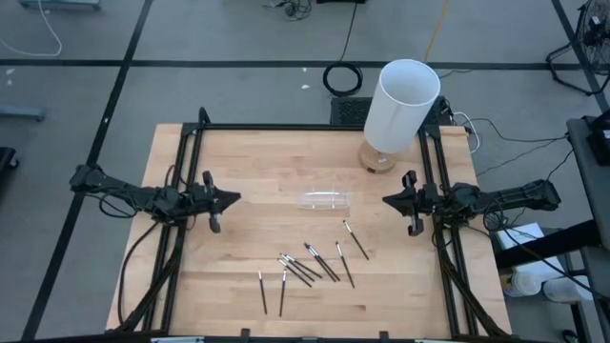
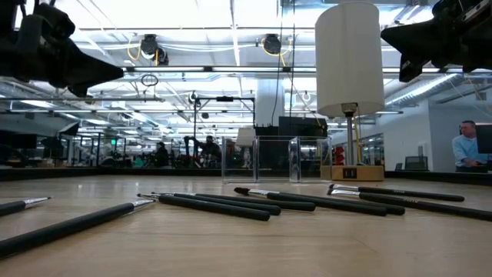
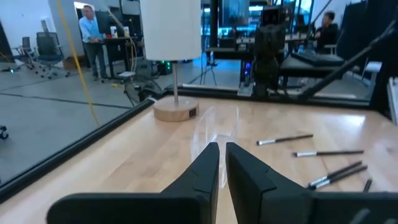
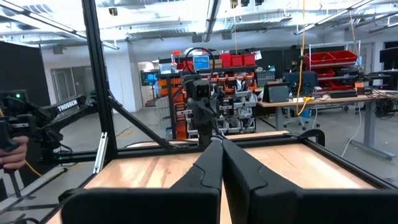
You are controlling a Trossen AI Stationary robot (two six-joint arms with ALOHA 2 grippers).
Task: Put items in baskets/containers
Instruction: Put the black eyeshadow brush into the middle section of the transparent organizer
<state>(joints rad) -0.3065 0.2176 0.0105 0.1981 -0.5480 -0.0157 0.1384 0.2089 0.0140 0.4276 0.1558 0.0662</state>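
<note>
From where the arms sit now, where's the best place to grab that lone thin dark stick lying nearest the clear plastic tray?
Probably mid-shaft, from straight above: the thin dark stick lies flat on the wooden table, slanted, apart from the others, so the right gripper's fingers should straddle it crosswise.

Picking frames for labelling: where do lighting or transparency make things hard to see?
Low view: bright ceiling lights leave both arms as dark silhouettes, and the clear tray almost melts into the room behind. High view: even light, though the tray shows only as faint glints. Left wrist view: the tray is just pale reflections.
</note>
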